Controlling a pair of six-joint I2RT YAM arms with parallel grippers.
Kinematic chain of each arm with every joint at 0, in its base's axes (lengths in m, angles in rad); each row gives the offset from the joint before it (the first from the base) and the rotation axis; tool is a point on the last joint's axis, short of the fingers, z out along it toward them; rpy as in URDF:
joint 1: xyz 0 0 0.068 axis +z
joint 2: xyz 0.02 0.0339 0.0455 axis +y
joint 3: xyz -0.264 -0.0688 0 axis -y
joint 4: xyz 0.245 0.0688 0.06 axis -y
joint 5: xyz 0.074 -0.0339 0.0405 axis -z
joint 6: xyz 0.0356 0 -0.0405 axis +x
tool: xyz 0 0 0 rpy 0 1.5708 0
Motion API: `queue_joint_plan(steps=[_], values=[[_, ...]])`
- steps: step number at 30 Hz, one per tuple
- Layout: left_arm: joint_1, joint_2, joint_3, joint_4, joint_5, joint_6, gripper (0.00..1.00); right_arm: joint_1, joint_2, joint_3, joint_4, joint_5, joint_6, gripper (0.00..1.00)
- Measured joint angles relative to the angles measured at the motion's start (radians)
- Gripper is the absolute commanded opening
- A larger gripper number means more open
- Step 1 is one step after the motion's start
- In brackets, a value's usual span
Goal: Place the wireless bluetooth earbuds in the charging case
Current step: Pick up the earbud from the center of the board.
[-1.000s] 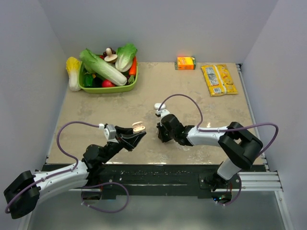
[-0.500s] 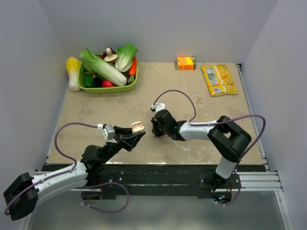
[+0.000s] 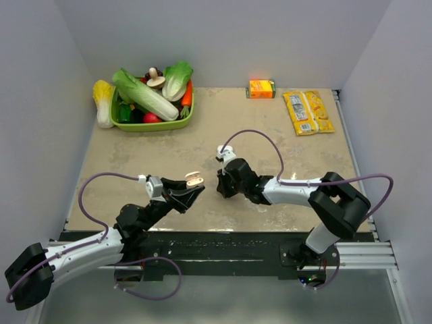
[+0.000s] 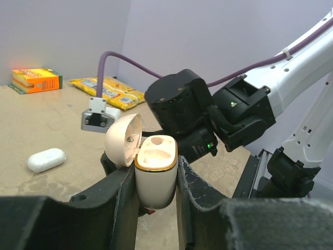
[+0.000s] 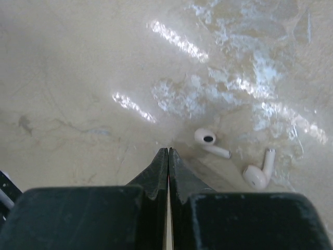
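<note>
A robot lab bench: plain grey walls enclosing a beige table.

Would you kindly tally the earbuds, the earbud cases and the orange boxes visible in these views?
Earbuds: 2
Cases: 2, an open cream case and a closed white case
Orange boxes: 1
Total: 5

Pale walls are boxing in a beige tabletop.
We are looking down on a mottled beige table that is catching patches of glare from overhead light, with plain lavender-grey walls rising on three sides, while a green basket of vegetables, an orange box and yellow packets are sitting along its far edge.
</note>
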Motion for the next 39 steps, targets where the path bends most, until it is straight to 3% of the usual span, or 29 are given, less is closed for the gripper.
queue_joint_plan(steps=[10,21,32,37,39], values=[[0.0,0.063,0.0,0.027,0.001,-0.001,0.0,0.005,-0.033,-0.087,-0.005,0.029,0.007,0.0],[0.0,0.01,0.0,0.029,0.0,-0.001,0.0,-0.01,0.093,0.043,0.009,0.114,0.035,0.0],[0.0,0.03,0.0,0.016,0.0,0.0,0.0,-0.079,0.118,0.08,-0.004,0.151,0.042,0.01],[0.0,0.062,0.0,0.018,0.001,0.0,0.0,-0.093,0.106,0.075,-0.003,0.12,0.024,0.32],[0.0,0.063,0.0,0.019,0.001,0.0,0.0,-0.093,0.078,0.063,-0.005,0.106,0.016,0.38]])
